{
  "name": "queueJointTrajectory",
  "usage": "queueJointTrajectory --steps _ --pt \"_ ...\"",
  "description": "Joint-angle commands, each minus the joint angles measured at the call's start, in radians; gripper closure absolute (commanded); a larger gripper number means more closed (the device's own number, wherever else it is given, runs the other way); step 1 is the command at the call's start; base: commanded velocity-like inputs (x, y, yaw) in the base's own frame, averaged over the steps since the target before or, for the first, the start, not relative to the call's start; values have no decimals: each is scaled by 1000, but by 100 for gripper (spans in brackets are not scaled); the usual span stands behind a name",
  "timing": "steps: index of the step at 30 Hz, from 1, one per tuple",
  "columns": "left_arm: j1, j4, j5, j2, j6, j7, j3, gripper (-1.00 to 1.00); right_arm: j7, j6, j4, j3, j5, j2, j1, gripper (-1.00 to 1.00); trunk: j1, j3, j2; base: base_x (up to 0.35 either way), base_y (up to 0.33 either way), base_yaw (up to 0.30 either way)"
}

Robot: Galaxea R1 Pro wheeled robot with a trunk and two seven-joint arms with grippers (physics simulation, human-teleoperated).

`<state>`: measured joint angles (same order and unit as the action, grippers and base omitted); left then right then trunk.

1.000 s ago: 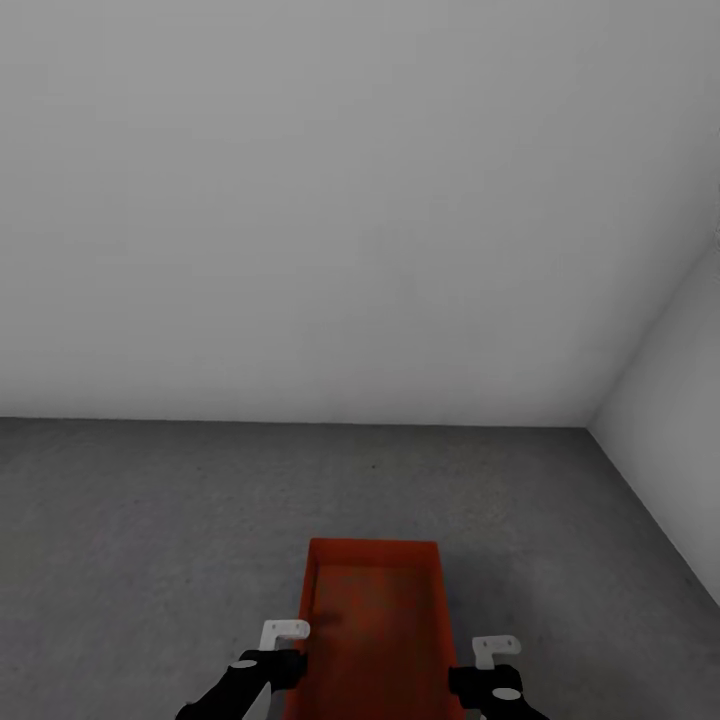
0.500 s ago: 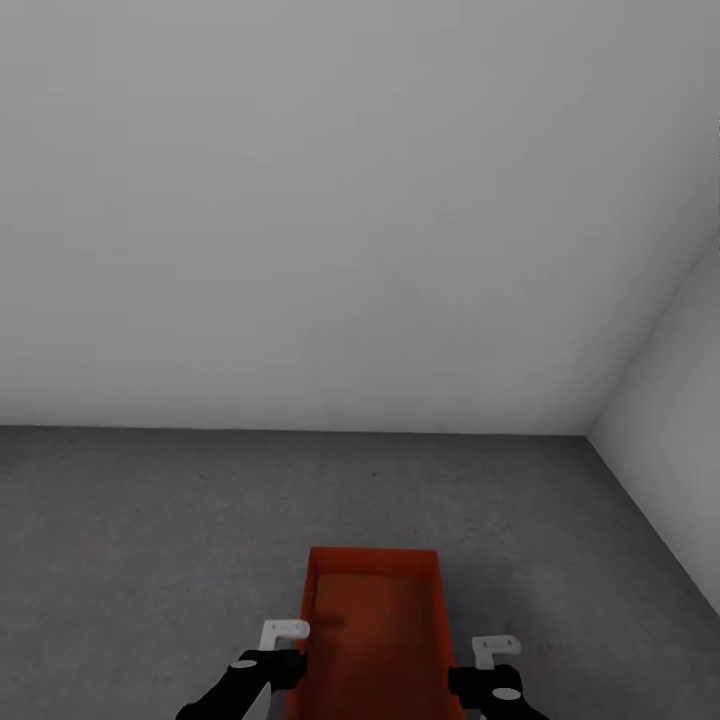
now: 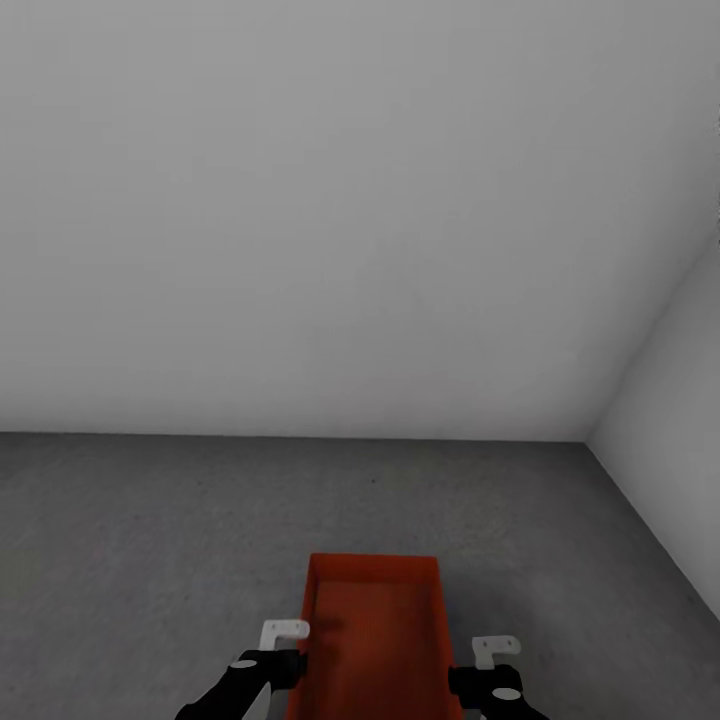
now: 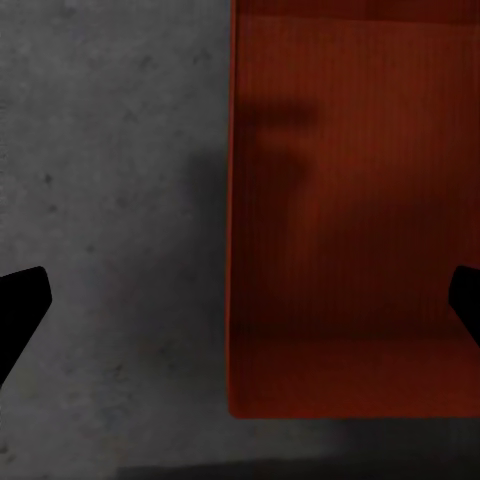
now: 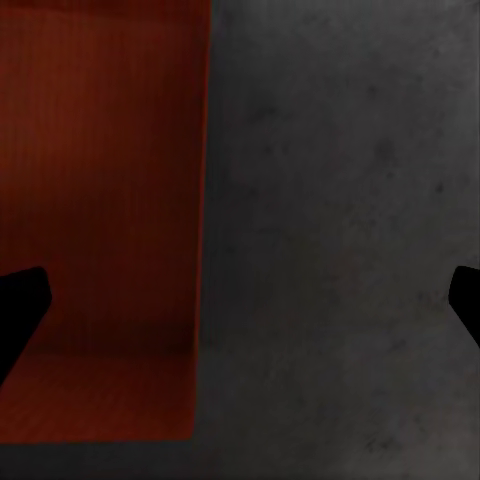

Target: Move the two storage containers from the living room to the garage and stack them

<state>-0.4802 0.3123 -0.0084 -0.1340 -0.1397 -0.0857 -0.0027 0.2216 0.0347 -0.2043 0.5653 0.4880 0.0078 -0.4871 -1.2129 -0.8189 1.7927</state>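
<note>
**Head view: one container between two spread grippers, garage floor**

Head view: one orange-red storage container point(image 3: 375, 630), lidless, lies on the dark grey concrete floor point(image 3: 150, 540) of the garage, long axis running near to far, near end cut by the frame edge. The left gripper point(image 3: 283, 645) sits at the container's left wall, the right gripper point(image 3: 492, 665) just outside its right wall; the container lies between the two arms.

Left wrist view: the left gripper point(image 4: 240, 295) has its jaws spread wide. Its fingertips point(image 4: 22, 300) show as dark tips at the frame's opposite edges. The container's left wall point(image 4: 232, 250) passes between them; one tip is over bare floor, the other over the ribbed interior. No contact visible.

Right wrist view: the right gripper point(image 5: 240, 295) is likewise wide apart, straddling the container's right wall point(image 5: 203, 200). One tip is over the interior, one over concrete.

Count: containers 1, grippers 2, white walls 2, meeting in a corner at far right point(image 3: 590, 430).

Pose: both black forearms enter from the near edge, angled inward and held low, wrists pointing down at the floor, roughly symmetric about the container.
</note>
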Motion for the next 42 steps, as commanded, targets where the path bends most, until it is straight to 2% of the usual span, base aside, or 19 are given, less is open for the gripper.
queueJointTrajectory --steps 1,24,42 --pt "0 2 -1 -1 -6 -3 -1 -100 4 4 0 8 11 0 -1 -100 0 1 0 0 0 0" --pt "0 2 -1 -1 -6 -3 0 -100 4 4 0 8 11 0 -1 -100 0 37 0 0 0 0" --pt "0 1 1 0 -8 -3 1 -100 4 4 0 8 11 0 -1 -100 69 119 -126 0 0 0"
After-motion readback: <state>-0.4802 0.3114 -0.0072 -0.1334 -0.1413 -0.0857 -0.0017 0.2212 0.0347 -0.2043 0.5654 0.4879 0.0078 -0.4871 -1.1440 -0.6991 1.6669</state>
